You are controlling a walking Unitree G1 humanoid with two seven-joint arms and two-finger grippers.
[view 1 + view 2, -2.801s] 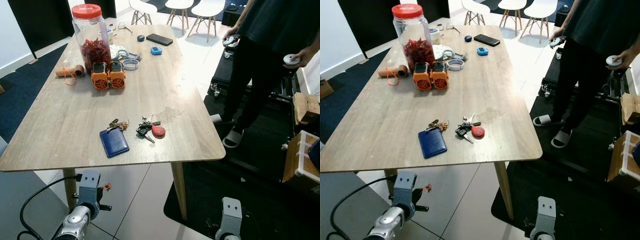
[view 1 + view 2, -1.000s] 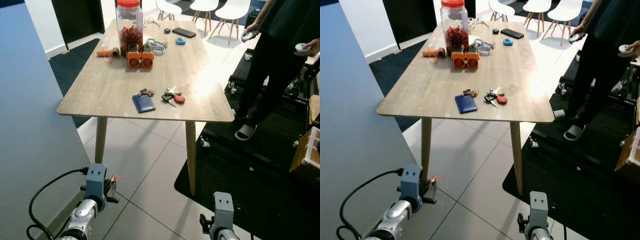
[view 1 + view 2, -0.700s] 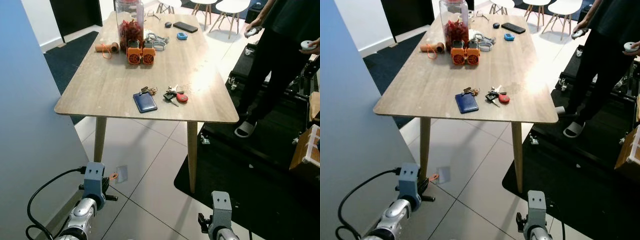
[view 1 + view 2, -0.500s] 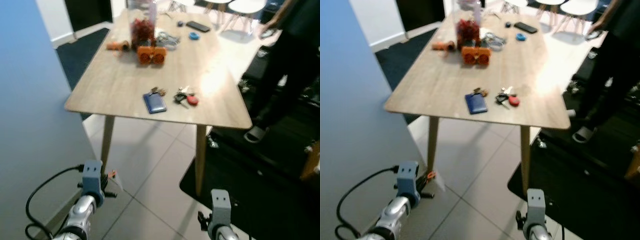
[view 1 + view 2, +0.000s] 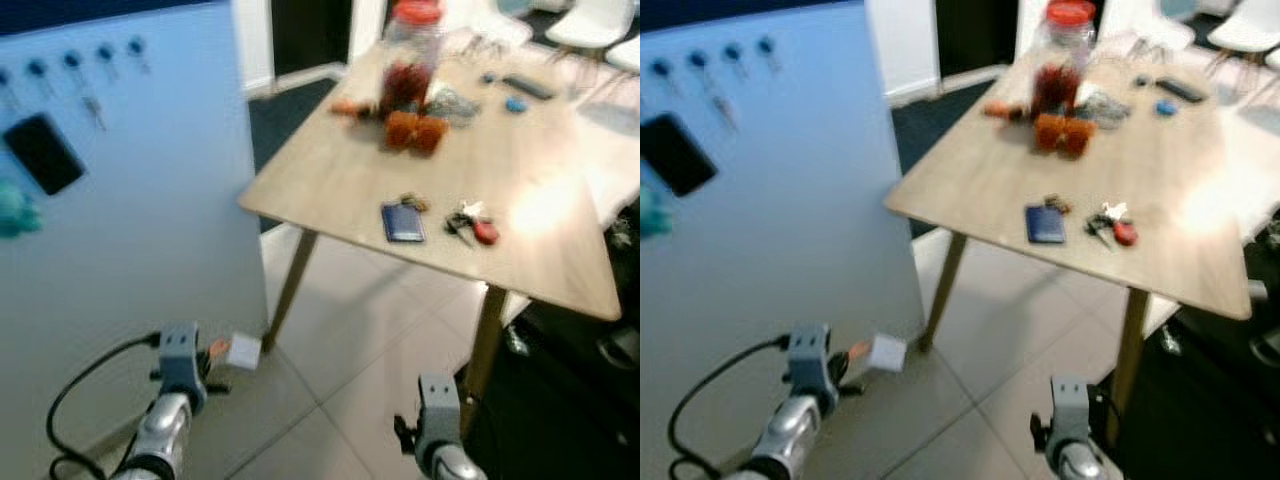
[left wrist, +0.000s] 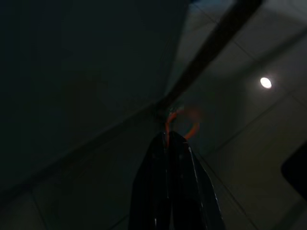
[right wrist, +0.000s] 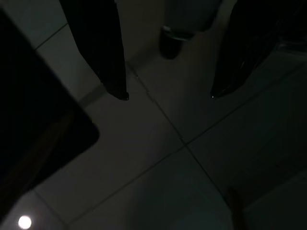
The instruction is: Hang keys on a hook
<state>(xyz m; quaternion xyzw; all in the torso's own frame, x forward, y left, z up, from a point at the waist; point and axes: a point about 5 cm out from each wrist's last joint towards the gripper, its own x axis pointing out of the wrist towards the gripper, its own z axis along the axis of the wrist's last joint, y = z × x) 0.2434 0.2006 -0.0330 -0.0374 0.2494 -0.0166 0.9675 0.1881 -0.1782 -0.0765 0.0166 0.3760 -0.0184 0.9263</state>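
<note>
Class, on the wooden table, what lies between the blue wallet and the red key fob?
In the left eye view, a dark bunch of keys lies between the blue wallet and red fob.

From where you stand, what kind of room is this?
Probably a dining or living area in a home: a wooden table with keys and a jar on it, a tiled floor, and a pale board with hooks.

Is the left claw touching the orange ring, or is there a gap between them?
Touching. In the left wrist view the left claw has its two black fingers pressed together, and the orange ring comes straight out from between their tips, so it is pinched there.
</note>
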